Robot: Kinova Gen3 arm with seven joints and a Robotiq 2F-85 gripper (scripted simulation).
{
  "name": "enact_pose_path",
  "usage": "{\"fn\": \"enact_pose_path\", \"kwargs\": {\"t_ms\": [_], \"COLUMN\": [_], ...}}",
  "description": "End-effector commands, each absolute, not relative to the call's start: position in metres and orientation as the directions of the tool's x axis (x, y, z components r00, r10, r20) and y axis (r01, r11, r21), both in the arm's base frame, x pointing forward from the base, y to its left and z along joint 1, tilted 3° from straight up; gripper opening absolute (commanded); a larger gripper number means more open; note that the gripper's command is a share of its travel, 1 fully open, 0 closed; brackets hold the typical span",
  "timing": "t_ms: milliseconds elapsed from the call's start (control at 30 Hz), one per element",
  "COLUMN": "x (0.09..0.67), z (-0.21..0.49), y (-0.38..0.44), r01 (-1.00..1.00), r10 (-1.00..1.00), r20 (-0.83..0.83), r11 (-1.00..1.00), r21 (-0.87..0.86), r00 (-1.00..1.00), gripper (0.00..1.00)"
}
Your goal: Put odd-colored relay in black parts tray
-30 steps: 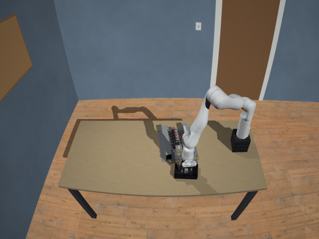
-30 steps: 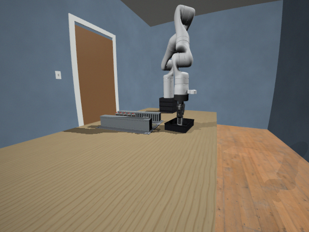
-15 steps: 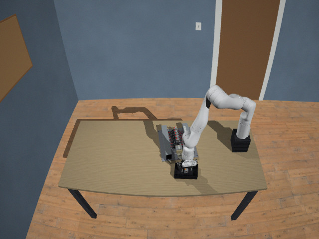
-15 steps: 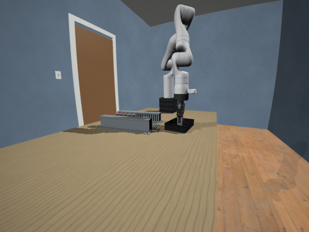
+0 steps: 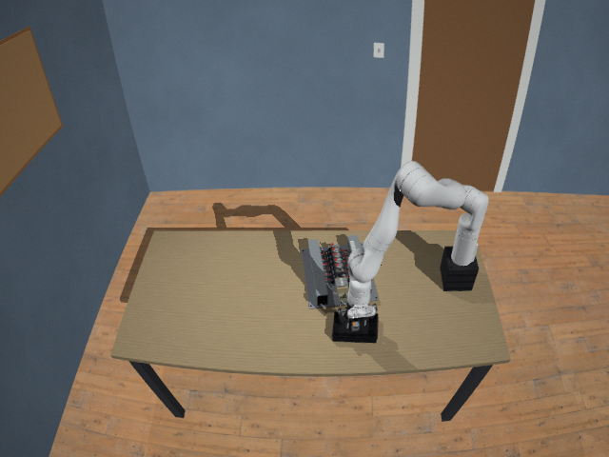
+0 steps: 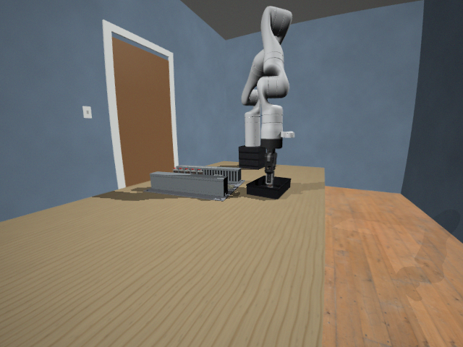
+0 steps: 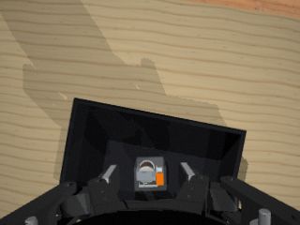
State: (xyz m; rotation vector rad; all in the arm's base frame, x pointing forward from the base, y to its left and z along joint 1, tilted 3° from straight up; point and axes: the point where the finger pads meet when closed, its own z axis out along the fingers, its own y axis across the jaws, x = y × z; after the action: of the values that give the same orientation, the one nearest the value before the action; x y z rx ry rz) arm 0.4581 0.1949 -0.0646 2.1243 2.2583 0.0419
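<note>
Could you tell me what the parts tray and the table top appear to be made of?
Parts tray: looks like matte black plastic, since its walls are uniformly dark and without shine. Table top: looks like light wood or wood laminate, judging by the wavy grain lines and the flat finish.
</note>
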Motion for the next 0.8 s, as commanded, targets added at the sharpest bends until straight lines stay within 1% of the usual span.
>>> {"fn": "enact_pose_path", "kwargs": {"t_ms": [0,767], "x": [0.459,0.458], "z": [-0.062,-0.052], "y": [0.196,0.196], "r01": [0.997,0.997], "r10": [0.998,0.998], "r20": [-0.01,-0.01], "r11": [0.062,0.062], "r21": [0.051,0.051], "r00": [-0.061,-0.061], "gripper": [0.61,0.61]}}
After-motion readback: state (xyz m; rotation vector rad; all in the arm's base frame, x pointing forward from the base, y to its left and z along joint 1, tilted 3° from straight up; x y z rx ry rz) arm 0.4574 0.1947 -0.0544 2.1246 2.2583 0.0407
